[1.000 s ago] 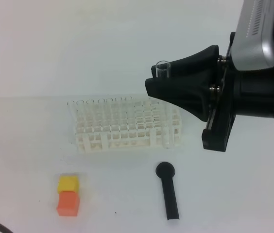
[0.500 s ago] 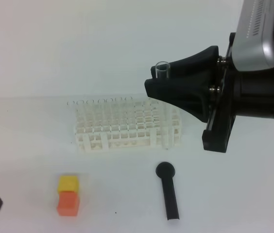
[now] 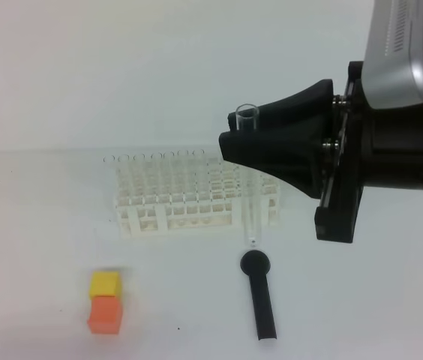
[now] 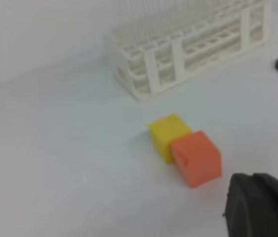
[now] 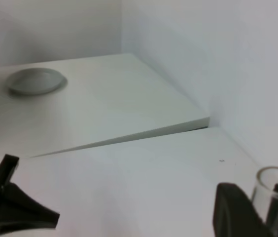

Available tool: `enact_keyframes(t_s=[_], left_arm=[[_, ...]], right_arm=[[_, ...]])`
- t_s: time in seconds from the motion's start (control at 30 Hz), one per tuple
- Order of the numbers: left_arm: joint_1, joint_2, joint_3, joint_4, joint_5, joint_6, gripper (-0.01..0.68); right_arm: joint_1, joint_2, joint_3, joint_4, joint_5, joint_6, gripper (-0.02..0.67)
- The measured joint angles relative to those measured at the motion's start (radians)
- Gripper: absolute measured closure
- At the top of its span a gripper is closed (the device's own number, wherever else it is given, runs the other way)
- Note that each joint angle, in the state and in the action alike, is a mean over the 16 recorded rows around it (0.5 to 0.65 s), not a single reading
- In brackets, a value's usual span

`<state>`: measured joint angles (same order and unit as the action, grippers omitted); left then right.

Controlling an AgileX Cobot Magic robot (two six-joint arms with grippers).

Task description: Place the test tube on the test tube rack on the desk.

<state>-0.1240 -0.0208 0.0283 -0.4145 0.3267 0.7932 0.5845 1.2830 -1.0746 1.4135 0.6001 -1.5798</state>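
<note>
The test tube (image 3: 250,195) hangs upright, with my right gripper (image 3: 235,136) shut on it just below its open rim. In the exterior high view its rounded end shows in front of the right part of the white test tube rack (image 3: 189,196), just above the round head of a black stick (image 3: 260,296). The rack stands on the white desk (image 3: 46,225). In the right wrist view the test tube's rim (image 5: 275,190) sits beside a dark finger (image 5: 233,213). The left gripper (image 4: 263,206) shows only as a dark block at the lower right of the left wrist view, near the orange block.
A yellow block (image 3: 105,283) and an orange block (image 3: 106,314) touch each other left of the black stick; both also appear close to the left gripper, as yellow block (image 4: 168,133) and orange block (image 4: 197,158). A wall rises behind the desk.
My right gripper has shifted left and lower with the tube, whose bottom end now reaches below the rack's front edge. The left arm has left the lower left of the exterior view.
</note>
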Motion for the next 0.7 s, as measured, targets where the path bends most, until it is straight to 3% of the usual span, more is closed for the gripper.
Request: enact_keyframes(t_s=[0.33, 0.7], left_arm=[[0.0, -0.007, 0.004, 0.233, -0.003, 0.0, 0.673], [0.0, -0.004, 0.004, 0.212, 0.0, -0.036, 0.673]], right_arm=[[0.0, 0.0, 0.0, -0.001, 0.001, 0.02, 0.523], [0.0, 0.0, 0.0, -0.001, 0.004, 0.023, 0.523]])
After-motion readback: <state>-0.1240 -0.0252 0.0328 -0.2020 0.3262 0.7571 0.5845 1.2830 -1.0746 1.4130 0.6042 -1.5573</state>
